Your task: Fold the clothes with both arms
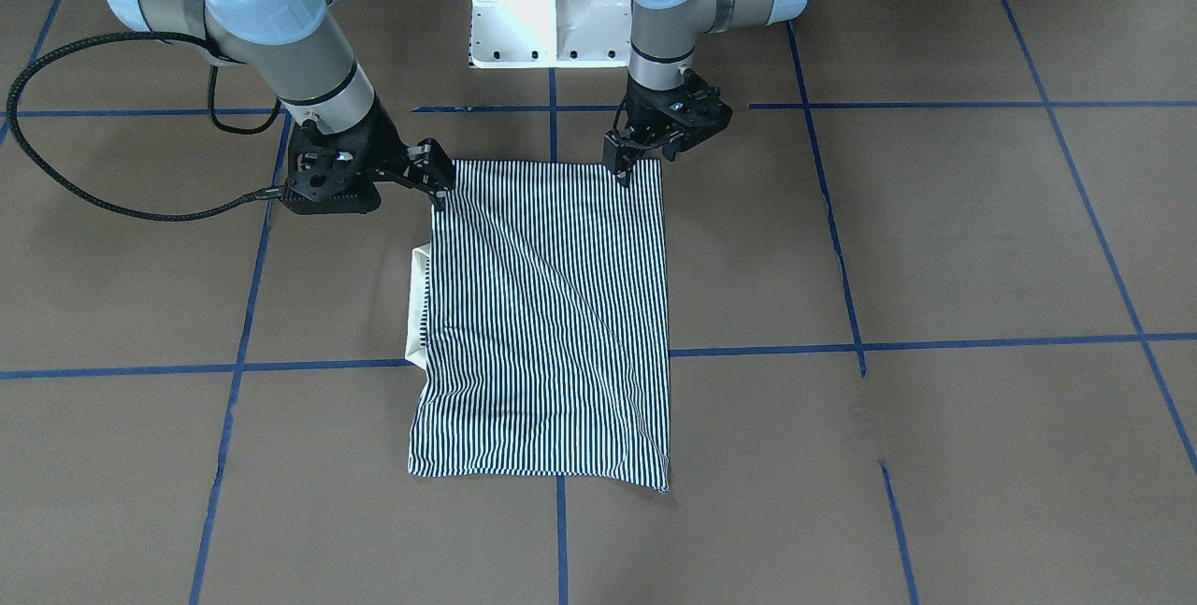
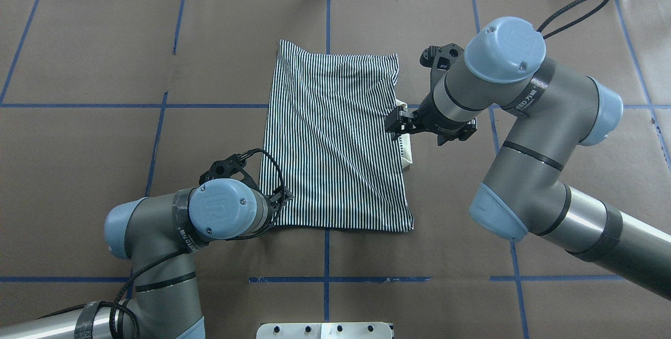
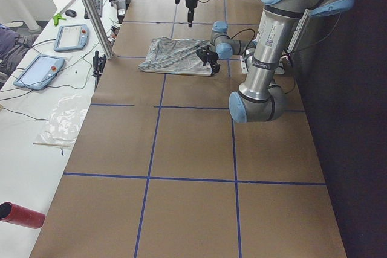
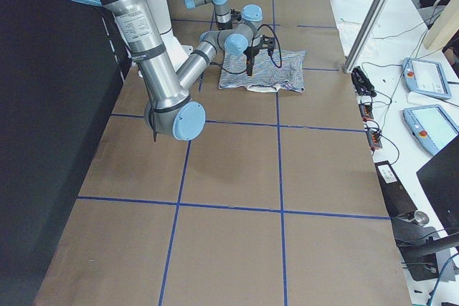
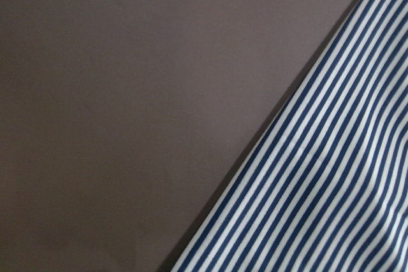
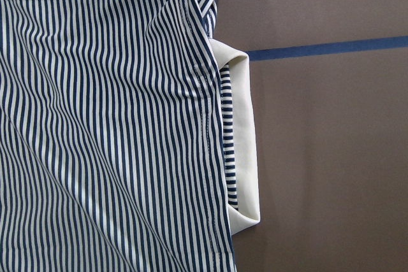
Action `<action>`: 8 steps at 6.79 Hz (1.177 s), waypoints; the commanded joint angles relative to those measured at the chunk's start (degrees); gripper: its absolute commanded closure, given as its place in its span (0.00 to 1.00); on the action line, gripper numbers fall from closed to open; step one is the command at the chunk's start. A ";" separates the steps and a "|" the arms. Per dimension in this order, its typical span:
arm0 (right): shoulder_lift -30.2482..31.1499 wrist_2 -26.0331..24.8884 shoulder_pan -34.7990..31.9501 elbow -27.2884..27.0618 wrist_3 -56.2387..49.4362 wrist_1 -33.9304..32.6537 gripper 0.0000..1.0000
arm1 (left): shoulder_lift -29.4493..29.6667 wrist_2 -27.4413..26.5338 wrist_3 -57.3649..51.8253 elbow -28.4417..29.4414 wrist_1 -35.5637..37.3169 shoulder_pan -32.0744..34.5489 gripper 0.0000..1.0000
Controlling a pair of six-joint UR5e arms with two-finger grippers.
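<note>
You can't tell whether the jaws are apart or together on either the left gripper (image 1: 625, 173) or the right gripper (image 1: 438, 192). In the overhead view they sit at 7 and 3 o'clock of the polo shirt (image 2: 335, 140). It lies mid-tabletop (image 2: 105, 145) as a rectangle (cream collar (image 6: 245, 138) peeking out), so I'd judge the sleeves folded in and a halving fold left.

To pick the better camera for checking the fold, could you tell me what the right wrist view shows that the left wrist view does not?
Only the right wrist view shows the cream collar poking out from the folded shirt, and a blue tape line. Only the left wrist view shows a plain straight edge of the shirt running diagonally. Both show striped fabric lying on the brown table.
</note>
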State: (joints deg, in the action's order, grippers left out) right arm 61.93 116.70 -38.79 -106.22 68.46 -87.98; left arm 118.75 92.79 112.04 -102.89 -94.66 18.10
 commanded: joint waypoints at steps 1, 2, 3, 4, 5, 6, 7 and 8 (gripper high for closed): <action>-0.15 0.11 0.03 0.14 0.00 0.00 0.00 | 0.43 -0.07 -0.06 -0.03 2.36 -0.17 0.14; -0.15 0.11 0.03 0.23 0.00 0.00 0.00 | 0.52 -0.07 -0.06 -0.12 2.47 -0.17 0.23; -0.15 0.11 0.03 0.23 0.00 0.00 0.00 | 0.52 -0.07 -0.06 -0.03 2.38 -0.17 0.30; -0.15 0.11 0.03 0.31 0.00 0.00 0.00 | 0.52 -0.07 -0.06 -0.03 2.38 -0.17 0.30; -0.15 0.20 -0.06 0.31 0.00 0.00 0.00 | 0.52 -0.07 -0.06 -0.12 2.47 -0.26 0.30; -0.15 0.28 -0.06 0.31 0.00 0.00 0.00 | 0.52 -0.07 -0.06 -0.12 2.47 -0.43 0.30; -0.15 0.28 -0.06 0.40 0.00 0.00 0.00 | 0.52 -0.07 -0.06 -0.03 2.47 -0.44 0.30; -0.15 0.28 -0.06 0.40 0.00 0.00 0.00 | 0.52 -0.07 -0.06 -0.03 2.47 -0.44 0.32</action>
State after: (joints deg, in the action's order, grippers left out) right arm 61.79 116.97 -38.84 -105.85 68.47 -87.98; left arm 119.27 92.72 111.97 -102.96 -92.20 17.70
